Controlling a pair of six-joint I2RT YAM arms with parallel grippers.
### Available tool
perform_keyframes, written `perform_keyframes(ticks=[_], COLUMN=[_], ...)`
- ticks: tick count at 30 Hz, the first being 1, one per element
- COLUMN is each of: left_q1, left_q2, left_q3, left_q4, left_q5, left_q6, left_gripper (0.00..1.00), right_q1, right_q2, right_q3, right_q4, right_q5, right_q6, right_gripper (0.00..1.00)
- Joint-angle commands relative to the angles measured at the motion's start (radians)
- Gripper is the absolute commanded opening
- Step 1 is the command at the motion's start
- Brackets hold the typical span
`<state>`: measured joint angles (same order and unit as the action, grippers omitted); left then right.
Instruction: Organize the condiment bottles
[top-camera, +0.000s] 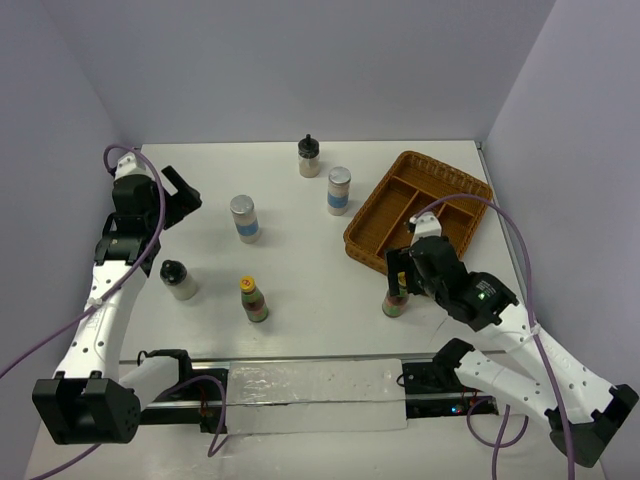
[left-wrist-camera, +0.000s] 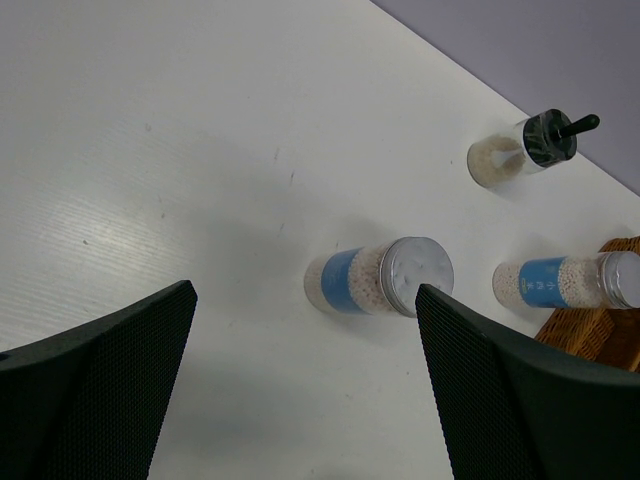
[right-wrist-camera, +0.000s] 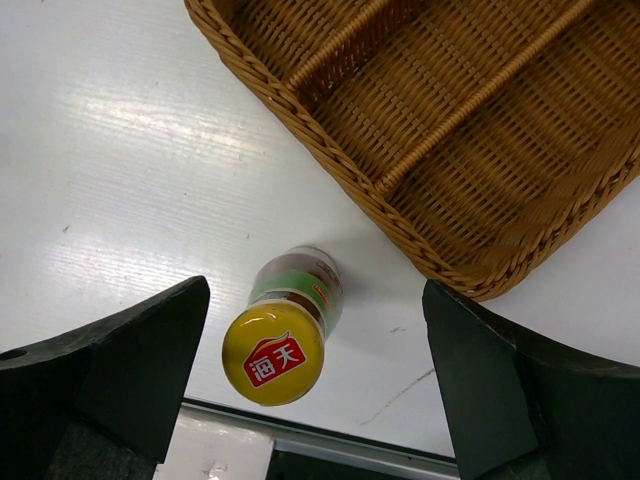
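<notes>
Six bottles stand on the white table. Two silver-lidded, blue-banded ones (top-camera: 244, 217) (top-camera: 339, 189) stand mid-table; both show in the left wrist view (left-wrist-camera: 385, 280) (left-wrist-camera: 565, 281). Black-capped pale bottles stand at the back (top-camera: 308, 156) (left-wrist-camera: 520, 150) and at the left (top-camera: 178, 279). One yellow-capped dark bottle (top-camera: 253, 298) stands at front centre. The other (top-camera: 396, 295) (right-wrist-camera: 285, 335) stands upright between the wide-open fingers of my right gripper (top-camera: 400, 280) (right-wrist-camera: 315, 390), untouched. My left gripper (top-camera: 180, 203) (left-wrist-camera: 305, 385) is open and empty at the left, above the table.
A wicker basket (top-camera: 372, 235) with divided compartments sits at the right, just behind the right gripper; its near corner shows in the right wrist view (right-wrist-camera: 460, 270). A metal rail (top-camera: 300, 385) runs along the table's front edge. Purple walls enclose the table.
</notes>
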<state>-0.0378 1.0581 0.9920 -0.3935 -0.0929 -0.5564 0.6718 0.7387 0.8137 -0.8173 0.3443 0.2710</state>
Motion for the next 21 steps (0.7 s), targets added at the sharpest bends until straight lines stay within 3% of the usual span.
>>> perform_keyframes(ticks=[1, 21], left_q1=[-0.007, -0.014], left_q2=[0.001, 0.008], left_q3=[-0.004, -0.004], left_q4=[0.047, 0.044], left_q5=[0.003, 0.008], left_q6=[0.002, -0.008], left_gripper=[0.99, 1.00], right_q1=[0.031, 0.086], right_q2=[-0.011, -0.001], right_q3=[-0.002, -0.025], right_q4=[0.009, 0.033], right_q5=[0.031, 0.050], right_q6=[-0.001, -0.001], right_gripper=[0.92, 0.74])
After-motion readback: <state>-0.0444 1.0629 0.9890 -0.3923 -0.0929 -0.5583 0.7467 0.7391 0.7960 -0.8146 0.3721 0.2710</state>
